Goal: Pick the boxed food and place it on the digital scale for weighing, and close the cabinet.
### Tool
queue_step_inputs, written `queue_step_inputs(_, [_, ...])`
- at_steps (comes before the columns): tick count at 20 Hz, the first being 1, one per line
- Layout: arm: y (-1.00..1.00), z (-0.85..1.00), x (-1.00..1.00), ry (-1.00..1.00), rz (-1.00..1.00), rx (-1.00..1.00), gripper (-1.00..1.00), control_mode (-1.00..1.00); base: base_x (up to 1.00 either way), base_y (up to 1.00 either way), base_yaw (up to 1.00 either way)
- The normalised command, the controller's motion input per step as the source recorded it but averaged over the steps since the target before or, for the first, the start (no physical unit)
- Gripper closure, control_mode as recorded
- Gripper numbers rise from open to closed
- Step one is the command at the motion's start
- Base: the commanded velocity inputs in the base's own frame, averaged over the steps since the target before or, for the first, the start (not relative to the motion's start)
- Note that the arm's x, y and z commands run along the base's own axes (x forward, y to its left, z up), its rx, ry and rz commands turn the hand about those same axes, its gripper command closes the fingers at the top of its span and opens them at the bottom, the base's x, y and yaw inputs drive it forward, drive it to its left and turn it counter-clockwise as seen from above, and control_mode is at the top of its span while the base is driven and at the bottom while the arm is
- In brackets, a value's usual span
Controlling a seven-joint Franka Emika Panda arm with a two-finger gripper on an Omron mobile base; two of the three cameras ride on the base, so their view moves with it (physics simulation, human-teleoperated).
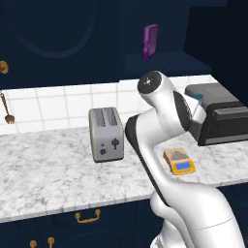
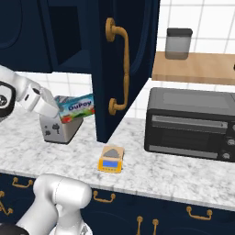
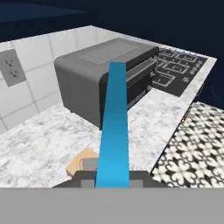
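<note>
Kitchen, marble counter (image 1: 48,169), toaster (image 1: 106,133), oven (image 2: 190,123)

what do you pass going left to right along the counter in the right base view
toaster → boxed food held in the gripper → open cabinet door → digital scale → toaster oven

The box (image 2: 77,108) is small and flat. Its face is teal-blue with white, red and green patches. It is up in the air above the counter, tilted a little, near the open door. In the hand view its blue edge (image 3: 113,131) runs up the middle.

The scale (image 2: 110,159) is small and orange-tan, with a grey plate and a blue display. It sits on the counter, and its plate is bare.

The cabinet (image 2: 117,59) is dark navy. Its door stands open, with a long brass handle on it.
</note>
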Motion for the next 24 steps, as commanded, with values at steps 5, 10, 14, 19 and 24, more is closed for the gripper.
queue_step_inputs(5, [-0.28, -0.32, 0.07, 0.07, -0.29, 0.01, 1.00, -1.00, 0.00, 0.00, 0.00])
queue_step_inputs(10, [-0.10, -0.40, 0.00, 0.00, -0.29, 0.00, 1.00, -1.00, 0.00, 0.00, 0.00])
queue_step_inputs(14, [-0.26, -0.37, 0.03, 0.00, -0.18, 0.08, 1.00, -1.00, 0.00, 0.00, 0.00])
queue_step_inputs(19, [-0.29, -0.48, 0.00, -0.06, -0.01, 0.08, 1.00, -1.00, 0.00, 0.00, 0.00])
queue_step_inputs(24, [-0.09, -0.51, 0.15, -0.02, 0.00, 0.00, 1.00, -1.00, 0.00, 0.00, 0.00])
